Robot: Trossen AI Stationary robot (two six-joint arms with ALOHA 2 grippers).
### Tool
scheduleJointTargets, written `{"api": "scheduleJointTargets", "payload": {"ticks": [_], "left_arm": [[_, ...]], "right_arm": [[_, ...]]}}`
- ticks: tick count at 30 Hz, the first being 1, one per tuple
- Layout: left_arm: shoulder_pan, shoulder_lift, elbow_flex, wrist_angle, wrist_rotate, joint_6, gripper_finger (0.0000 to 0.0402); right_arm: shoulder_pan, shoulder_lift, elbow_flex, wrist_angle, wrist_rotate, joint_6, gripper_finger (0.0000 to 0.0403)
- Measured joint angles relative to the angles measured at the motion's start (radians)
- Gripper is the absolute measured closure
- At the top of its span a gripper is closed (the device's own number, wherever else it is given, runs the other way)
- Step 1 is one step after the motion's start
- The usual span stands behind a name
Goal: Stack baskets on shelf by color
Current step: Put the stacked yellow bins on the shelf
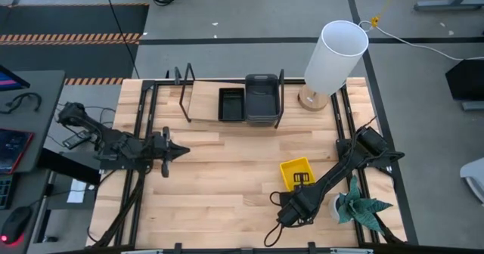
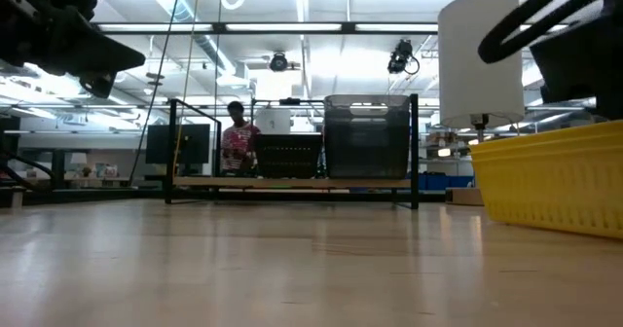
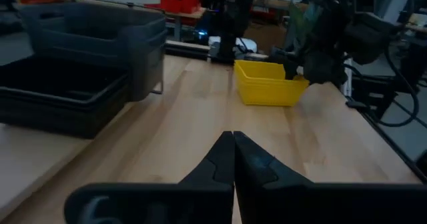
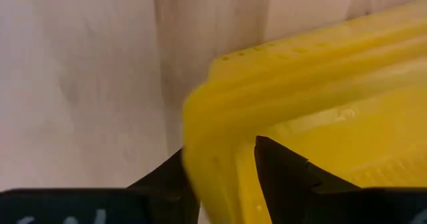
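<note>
- The left gripper [image 1: 180, 153] hovers over the left of the table, fingers pressed together, well apart from every basket.
- The shelf [image 1: 204, 106] holds a black basket [image 1: 231, 103] and grey baskets [image 1: 262, 97].
- The right gripper [image 1: 301, 180] is closing on the yellow basket's [image 1: 293, 168] near wall on the tabletop.

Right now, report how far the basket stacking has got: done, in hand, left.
Done: black baskets and grey baskets sit stacked side by side on the shelf.
In hand: the right gripper has its fingers astride the wall of the yellow basket, out on the table.
Left: the yellow one is not on the shelf yet. The left gripper waits shut over the table's left.
</note>
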Motion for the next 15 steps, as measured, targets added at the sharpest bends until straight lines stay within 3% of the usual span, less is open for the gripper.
{"api": "scheduleJointTargets", "payload": {"ticks": [7,15], "left_arm": [[-0.053,-0.112,-0.003,-0.145,-0.042,-0.040,0.0401],[-0.209,-0.176,-0.003,-0.281,-0.210,-0.104,0.0401]], "right_arm": [[0.000,0.000,-0.016,0.009,0.002,0.013,0.0300],[0.000,0.000,-0.017,0.019,0.009,0.018,0.0367]]}}
